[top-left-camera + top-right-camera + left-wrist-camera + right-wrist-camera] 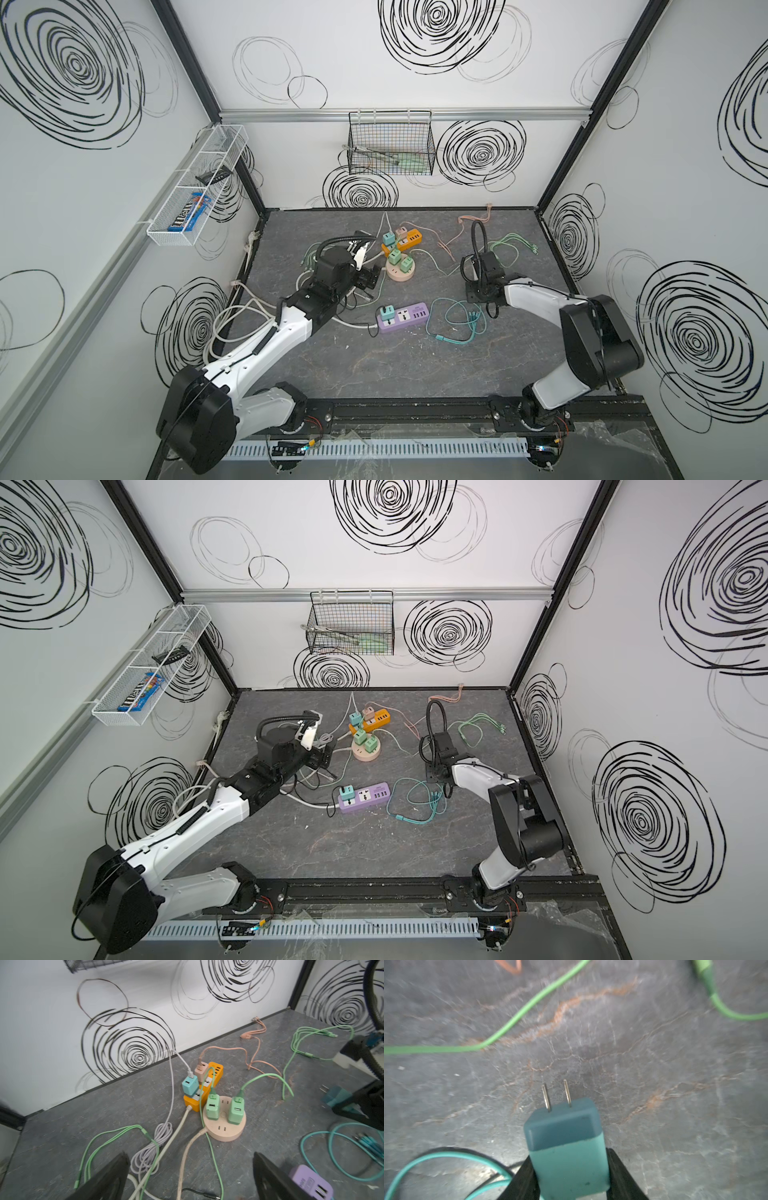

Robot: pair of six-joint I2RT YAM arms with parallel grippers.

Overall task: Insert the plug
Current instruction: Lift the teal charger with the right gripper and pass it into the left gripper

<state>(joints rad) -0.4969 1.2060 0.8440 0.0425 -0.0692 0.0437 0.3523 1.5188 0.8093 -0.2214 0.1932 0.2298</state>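
Grey marbled tabletop [374,374]. Right end effector [566,1167] clamps the plug [562,1126], right of the purple strip [409,326]; left end effector [191,1163] gapes empty. Square the prongs [568,1093] over the strip's free socket [402,316], then press straight.

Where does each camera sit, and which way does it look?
Top views: high in front, looking down on the grey table; both arms show.
Left wrist: on the left arm, facing the back wall over the round power strip; open left jaws show.
Right wrist: on the right arm, looking down at the table; right jaws grip the teal plug.
Shared: left wrist also shows that plug.
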